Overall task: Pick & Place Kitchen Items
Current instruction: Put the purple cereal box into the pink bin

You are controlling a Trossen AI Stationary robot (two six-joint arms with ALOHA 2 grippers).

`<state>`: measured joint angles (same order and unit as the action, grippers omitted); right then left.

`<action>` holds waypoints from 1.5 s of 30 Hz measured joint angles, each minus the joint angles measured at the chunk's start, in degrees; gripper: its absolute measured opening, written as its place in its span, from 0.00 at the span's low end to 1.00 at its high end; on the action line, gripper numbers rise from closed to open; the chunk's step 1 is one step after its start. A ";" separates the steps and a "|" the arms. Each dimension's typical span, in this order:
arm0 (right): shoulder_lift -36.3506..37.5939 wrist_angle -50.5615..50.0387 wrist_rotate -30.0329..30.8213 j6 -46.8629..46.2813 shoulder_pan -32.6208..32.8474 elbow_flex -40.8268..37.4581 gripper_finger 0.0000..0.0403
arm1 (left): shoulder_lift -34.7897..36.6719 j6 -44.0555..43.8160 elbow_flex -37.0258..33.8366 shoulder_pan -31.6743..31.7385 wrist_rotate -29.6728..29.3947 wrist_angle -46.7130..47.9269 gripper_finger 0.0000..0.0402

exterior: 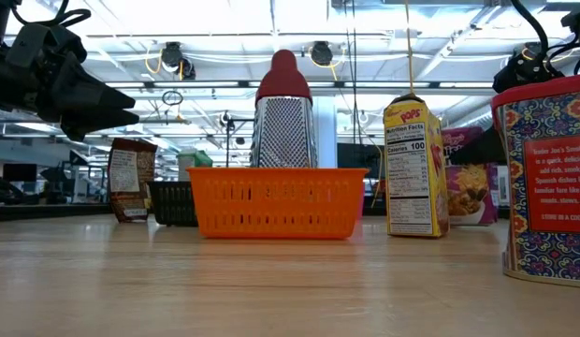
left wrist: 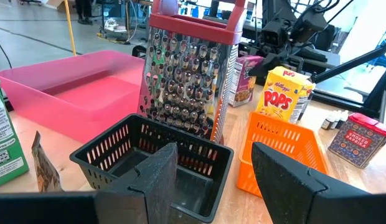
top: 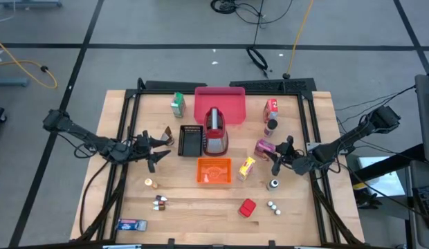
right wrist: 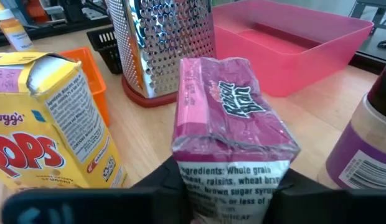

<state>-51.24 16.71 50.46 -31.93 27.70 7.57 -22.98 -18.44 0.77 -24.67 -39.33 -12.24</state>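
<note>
The right gripper (right wrist: 233, 186) is clenched around the purple Raisin Bran carton (right wrist: 227, 124), right of the grater (top: 215, 131). Beside it a yellow "POPS" carton (right wrist: 47, 124) is seen. The left gripper (left wrist: 215, 168) is held released before the black basket (left wrist: 149, 158) on the wooden table (top: 201, 207).

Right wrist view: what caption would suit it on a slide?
Right gripper at a purple raisin bran box, beside a yellow Pops box and the grater.

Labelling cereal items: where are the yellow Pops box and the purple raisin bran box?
yellow Pops box (exterior: 415, 168), low view, side nutrition panel.
purple raisin bran box (right wrist: 227, 118), right wrist view, top face.
</note>
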 joint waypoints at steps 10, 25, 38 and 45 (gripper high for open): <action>0.07 11.70 0.04 10.96 -0.02 -0.02 0.14 | 0.01 0.00 0.00 0.01 0.00 0.00 0.52; 2.56 22.72 -12.35 26.85 -15.75 4.16 0.13 | 0.00 0.04 0.00 0.01 0.00 -0.01 0.52; -2.54 14.53 -26.86 30.08 -35.61 16.38 0.13 | 0.00 0.02 0.01 0.01 0.00 -0.03 0.52; -11.69 17.45 -34.17 30.28 -44.26 21.16 0.13 | 0.00 0.28 0.01 0.01 -0.02 -2.36 0.52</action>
<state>-62.93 34.16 16.29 -1.65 -16.56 28.73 -22.98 -18.15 0.78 -24.67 -39.35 -14.61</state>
